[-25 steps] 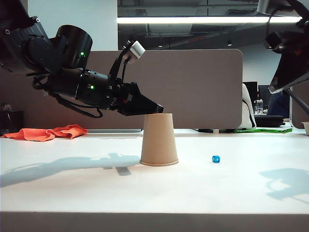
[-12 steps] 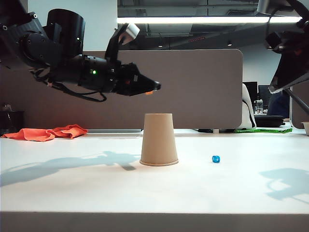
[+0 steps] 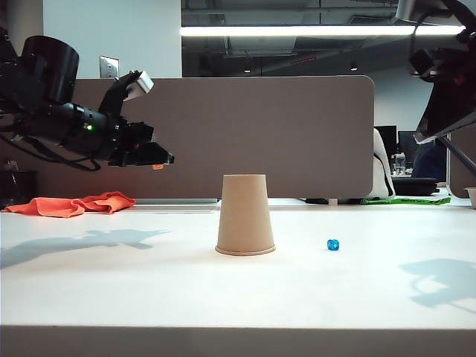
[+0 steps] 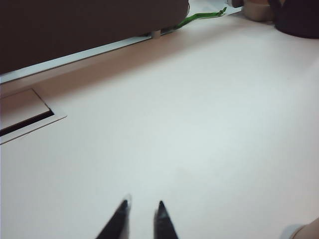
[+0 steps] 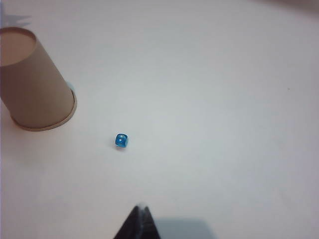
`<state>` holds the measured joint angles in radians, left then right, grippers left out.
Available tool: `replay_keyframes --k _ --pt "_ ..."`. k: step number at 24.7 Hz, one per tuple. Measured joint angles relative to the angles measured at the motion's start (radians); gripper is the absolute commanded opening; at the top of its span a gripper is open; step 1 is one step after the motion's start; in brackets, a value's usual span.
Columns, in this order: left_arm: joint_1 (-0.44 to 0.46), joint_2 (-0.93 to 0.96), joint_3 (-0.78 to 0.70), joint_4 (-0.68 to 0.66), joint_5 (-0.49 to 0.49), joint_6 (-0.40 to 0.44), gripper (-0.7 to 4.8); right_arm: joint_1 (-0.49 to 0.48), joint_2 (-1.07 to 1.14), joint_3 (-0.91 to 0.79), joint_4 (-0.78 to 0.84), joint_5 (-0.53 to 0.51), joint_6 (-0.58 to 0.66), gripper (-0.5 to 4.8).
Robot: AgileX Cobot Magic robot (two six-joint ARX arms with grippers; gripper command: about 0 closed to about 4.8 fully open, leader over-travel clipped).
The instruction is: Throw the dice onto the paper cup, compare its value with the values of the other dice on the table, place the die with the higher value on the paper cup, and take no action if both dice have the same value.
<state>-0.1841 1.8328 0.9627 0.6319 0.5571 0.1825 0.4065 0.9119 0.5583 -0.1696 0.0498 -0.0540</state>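
Nearest on the table (image 3: 238,297): paper cup (image 3: 245,216), mouth down, flat top bare; other dice (image 3: 332,245), blue, near the cup at its 3 o'clock, apart from it. Seen from above too, cup (image 5: 35,82) and blue cube (image 5: 121,140), one pale pip showing on a side face, top value too small to read.

Right hand (image 5: 141,219): tips pressed together, empty, hanging over the table on the blue cube's side.

Further off, at the cup's 10 o'clock, high and well apart: left hand (image 3: 165,158), nearly closed, with the dice (image 3: 157,166) showing as an orange speck at its tips, apparently pinched there. In the wrist view only a narrow slit between the tips (image 4: 142,216), no orange visible; grip presumably further back, cut off by the frame edge.

Step judged: throw onto the cup not yet made. Next: release from here, well to the left of the cup.

Farthest, at 9 o'clock: orange cloth (image 3: 71,204) before the partition (image 3: 297,134).
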Motion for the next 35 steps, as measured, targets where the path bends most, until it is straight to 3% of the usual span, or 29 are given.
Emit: replay_keyframes --k 4,8,11,18,21,29,31,33,35 --pt "-0.002 0.000 0.000 -0.008 0.003 0.001 0.79 0.000 0.000 0.000 0.000 0.000 0.000 -0.01" --pt "-0.002 0.000 0.000 -0.048 -0.010 0.003 0.84 0.000 0.000 0.000 0.000 0.000 0.000 -0.01" --pt "-0.002 0.000 0.000 -0.057 -0.039 0.003 1.42 0.000 0.000 0.000 0.000 0.000 0.000 -0.01" --pt "-0.001 0.000 0.000 -0.069 -0.051 0.021 1.45 0.000 0.000 0.000 0.000 0.000 0.000 -0.01" --pt "-0.001 0.000 0.000 -0.090 -0.072 0.024 1.88 0.000 0.000 0.000 0.000 0.000 0.000 -0.01" --pt "-0.001 0.000 0.001 -0.134 -0.131 0.025 1.96 0.000 0.000 0.000 0.000 0.000 0.000 -0.01" --pt "-0.002 0.000 0.001 -0.183 -0.154 0.025 3.18 0.000 0.000 0.000 0.000 0.000 0.000 -0.01" --pt "-0.002 0.000 0.000 -0.233 -0.177 0.027 3.21 0.000 0.000 0.000 0.000 0.000 0.000 -0.01" --pt "-0.002 0.000 0.000 -0.247 -0.180 0.026 3.61 0.000 0.000 0.000 0.000 0.000 0.000 -0.01"
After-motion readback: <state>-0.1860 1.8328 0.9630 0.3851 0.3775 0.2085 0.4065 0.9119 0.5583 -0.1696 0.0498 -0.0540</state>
